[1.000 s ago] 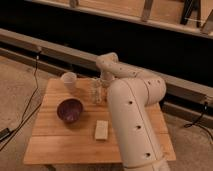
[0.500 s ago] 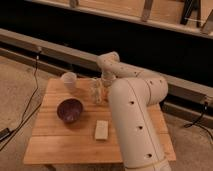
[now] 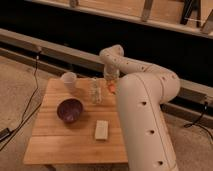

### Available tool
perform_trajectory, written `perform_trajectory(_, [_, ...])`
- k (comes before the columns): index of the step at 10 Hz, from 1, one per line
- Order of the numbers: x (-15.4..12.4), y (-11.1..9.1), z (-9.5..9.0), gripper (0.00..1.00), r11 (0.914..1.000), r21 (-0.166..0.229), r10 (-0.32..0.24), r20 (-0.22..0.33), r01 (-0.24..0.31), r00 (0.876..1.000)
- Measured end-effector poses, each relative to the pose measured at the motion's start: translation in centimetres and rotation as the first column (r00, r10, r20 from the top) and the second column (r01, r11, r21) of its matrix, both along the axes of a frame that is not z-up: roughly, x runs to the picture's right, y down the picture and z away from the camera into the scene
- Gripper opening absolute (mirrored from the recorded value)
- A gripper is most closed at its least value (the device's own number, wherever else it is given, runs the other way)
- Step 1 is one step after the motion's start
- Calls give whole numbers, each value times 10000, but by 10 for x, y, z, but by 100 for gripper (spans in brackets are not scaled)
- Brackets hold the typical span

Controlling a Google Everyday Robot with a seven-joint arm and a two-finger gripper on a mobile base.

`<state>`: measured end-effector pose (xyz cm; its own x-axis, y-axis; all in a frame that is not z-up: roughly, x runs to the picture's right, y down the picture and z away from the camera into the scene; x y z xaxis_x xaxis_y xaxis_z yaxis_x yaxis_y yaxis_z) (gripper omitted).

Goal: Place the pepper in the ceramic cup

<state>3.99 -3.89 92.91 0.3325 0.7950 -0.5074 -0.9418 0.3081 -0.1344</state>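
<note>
The ceramic cup (image 3: 69,81) is a whitish-beige cup standing at the back left of the wooden table (image 3: 60,140). The pepper (image 3: 111,87) shows as a small orange-red piece at the tip of my gripper (image 3: 110,84), above the table's back right part. The gripper hangs down from the white arm (image 3: 142,100), to the right of the cup and just right of the clear shaker bottle (image 3: 95,91). The pepper looks held in the gripper, off the table surface.
A wide dark purple bowl (image 3: 70,110) sits left of centre on the table. A pale rectangular sponge-like block (image 3: 102,129) lies near the front. A grey rail (image 3: 30,45) and black cables (image 3: 27,107) run behind and to the left of the table.
The gripper with the pepper has shifted slightly; the cup, bowl, bottle and block have stayed in place.
</note>
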Motion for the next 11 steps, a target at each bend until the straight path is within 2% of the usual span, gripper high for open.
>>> perform_trajectory(1, [-9,-9,-10,0,9982,342,-492,162,486,9987])
perform_trajectory(3, [-27,-26,-32,0,9860,1044,-1349,433,1298,9899])
perform_trajectory(5, [-39,-36,-51,0,9692,1620,-1960,526,1853,9792])
perform_trajectory(8, [-47,-46,-71,0,9468,2280,-2425,422,2270,9692])
perform_trajectory(9, [-53,-53,-80,0,9311,2652,-2687,340,2505,9626])
perform_trajectory(11, [-63,-60,-95,0,9051,3161,-3068,227,2843,9515])
